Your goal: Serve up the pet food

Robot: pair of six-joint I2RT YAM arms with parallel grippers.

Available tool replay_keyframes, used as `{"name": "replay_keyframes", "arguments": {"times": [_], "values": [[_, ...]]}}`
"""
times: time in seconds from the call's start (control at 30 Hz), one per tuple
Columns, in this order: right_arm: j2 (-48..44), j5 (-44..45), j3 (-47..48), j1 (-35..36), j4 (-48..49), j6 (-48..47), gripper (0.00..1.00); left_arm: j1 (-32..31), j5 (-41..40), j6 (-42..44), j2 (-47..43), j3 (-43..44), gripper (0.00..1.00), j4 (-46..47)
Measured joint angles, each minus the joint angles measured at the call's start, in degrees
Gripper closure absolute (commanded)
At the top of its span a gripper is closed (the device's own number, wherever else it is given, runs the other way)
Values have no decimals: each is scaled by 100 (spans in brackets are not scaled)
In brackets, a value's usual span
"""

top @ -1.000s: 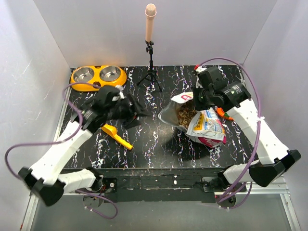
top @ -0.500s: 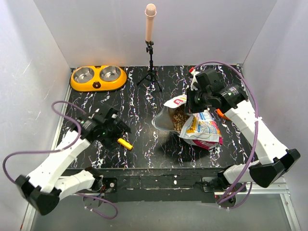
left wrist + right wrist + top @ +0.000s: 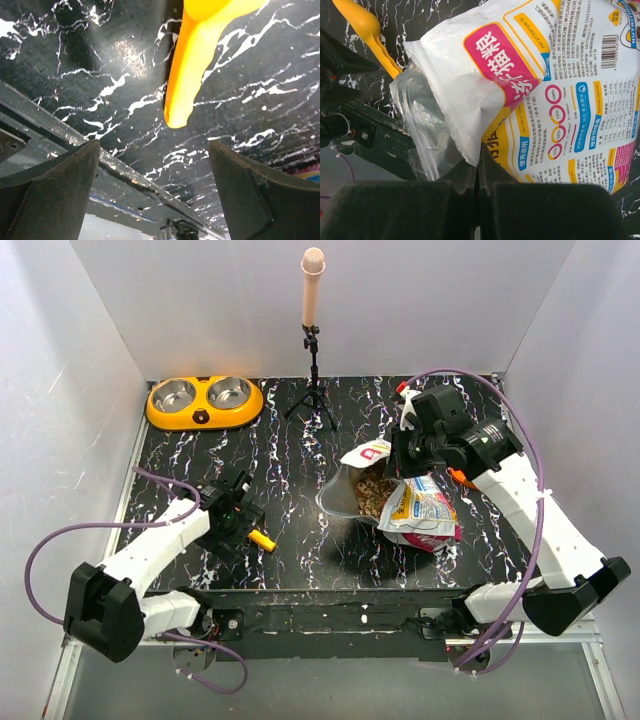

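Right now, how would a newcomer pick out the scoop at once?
On the black marbled table, look to the near left, where the open left tool hovers. The scoop lies flat there, handle poking out: slim yellow-orange plastic, unlike the broad orange double bowl at the back.

Bright, even light from overhead fills the top view, leaving only soft shadows on the black surface. At my left wrist a glare patch shines on it, and my left end effector looks blurred. The bag print reads sharp.
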Motion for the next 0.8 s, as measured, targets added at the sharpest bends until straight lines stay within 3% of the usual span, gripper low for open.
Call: {"name": "replay_keyframes", "arguments": {"times": [0.13, 0.27, 0.33, 0.47, 0.53, 0.6, 0.8], "values": [[-55, -22, 0, 0, -35, -11, 99, 90, 2, 149, 428, -210, 12, 474], [-59, -44, -2, 7, -35, -15, 99, 160, -44, 474, 1040, -234, 20, 1023], [-59, -46, -2, 7, -35, -22, 99, 173, -92, 651, 1351, -216, 27, 1167], [-63, -46, -7, 7, -35, -24, 99, 192, -264, 1069, 2114, 35, 55, 1123], [-94, -57, -57, 7, -20, -24, 99, 195, -385, 1381, 2428, 345, 73, 1014], [-138, -63, -96, 11, 4, -24, 99, 195, -529, 1799, 2754, 743, 84, 850], [-201, -63, -133, 13, -4, -20, 99, 35, -1248, 3147, 3877, 2116, 93, 264]]}}
